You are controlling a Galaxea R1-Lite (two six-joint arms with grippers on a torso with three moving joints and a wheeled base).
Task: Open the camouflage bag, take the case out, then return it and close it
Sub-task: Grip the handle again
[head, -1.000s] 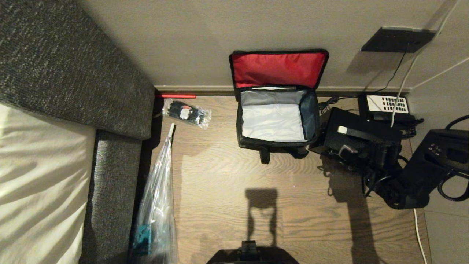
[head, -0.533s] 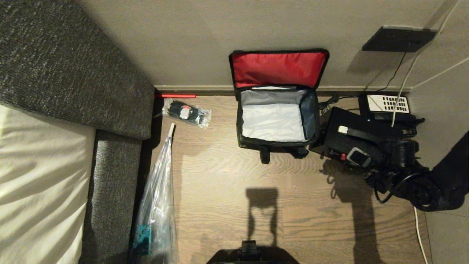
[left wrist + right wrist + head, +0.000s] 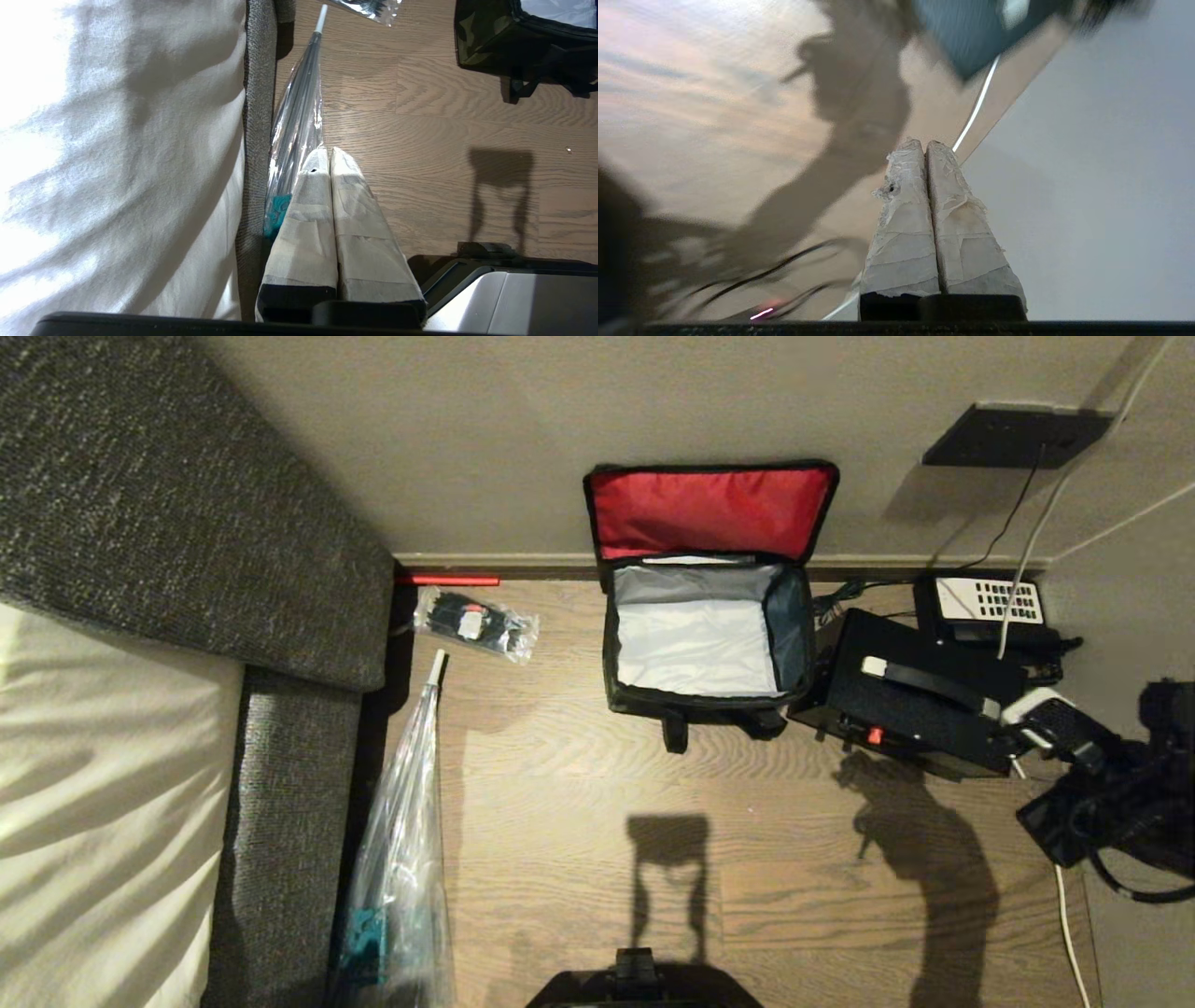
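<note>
The camouflage bag point(image 3: 611, 658) stands open on the wooden floor against the wall. Its red-lined lid point(image 3: 709, 511) leans back and its pale grey inside holds nothing. A corner of its camouflage side point(image 3: 486, 42) shows in the left wrist view. The case point(image 3: 896, 709), a black box with a bar handle point(image 3: 924, 681), lies on the floor just right of the bag. My right gripper point(image 3: 1046, 723) point(image 3: 926, 144) hovers by the case's right end, shut and holding nothing. My left gripper point(image 3: 329, 151) is shut and parked over the floor beside the bed.
A grey upholstered bed point(image 3: 187, 523) with white bedding point(image 3: 93, 803) fills the left. A plastic-wrapped umbrella point(image 3: 401, 840) and a small packet point(image 3: 476, 623) lie beside it. A black telephone point(image 3: 985, 607), cables point(image 3: 1064, 915) and a wall plate point(image 3: 1013, 437) crowd the right corner.
My right arm has drawn back from over the case toward the right, and its jaws have closed on nothing. The case stays on the floor and the bag has not moved.
</note>
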